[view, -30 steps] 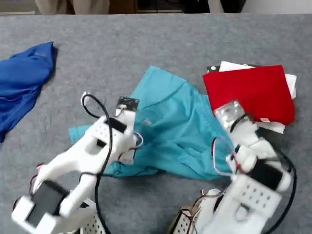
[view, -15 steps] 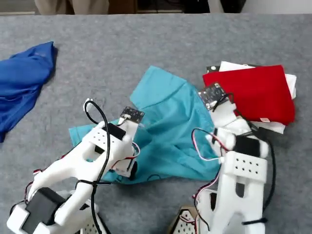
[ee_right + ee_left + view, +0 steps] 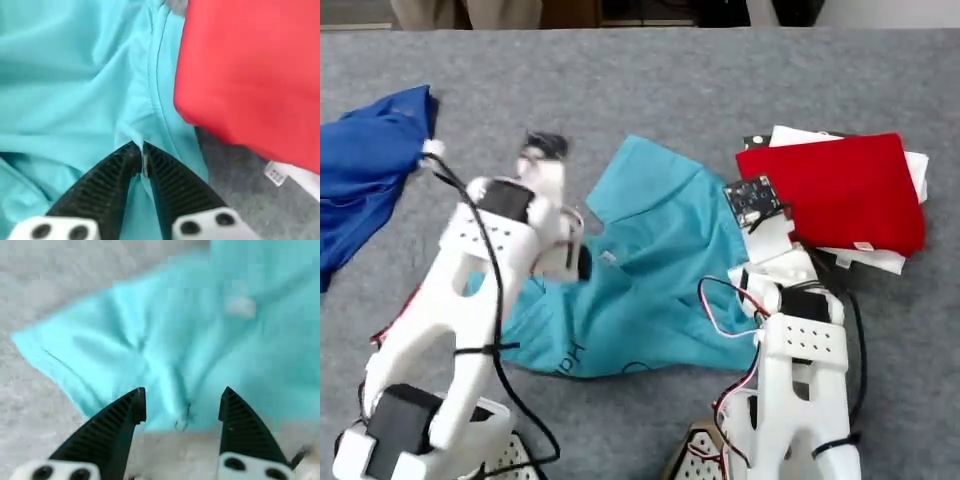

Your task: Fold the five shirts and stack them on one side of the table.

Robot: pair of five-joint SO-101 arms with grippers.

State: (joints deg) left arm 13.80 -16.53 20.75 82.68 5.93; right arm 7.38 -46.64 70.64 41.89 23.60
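Shirts on grey surface (image 3: 720, 90): teal shirt (image 3: 650, 300), unfolded and rumpled, mid-surface. Red shirt (image 3: 840, 190), folded, touching the teal shirt's right edge and lying on a folded white shirt (image 3: 917, 172). Blue shirt (image 3: 365, 170), bunched, well apart from the teal shirt on its left. Left pincer (image 3: 183, 390): jaws spread wide, holding nothing, above the teal shirt's hem. Right pincer (image 3: 141, 146): closed on a small pinch of the teal shirt, just beside the red shirt.

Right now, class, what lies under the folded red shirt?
White fabric sticks out from under the red shirt at its edges. How many garments lie beneath is covered.
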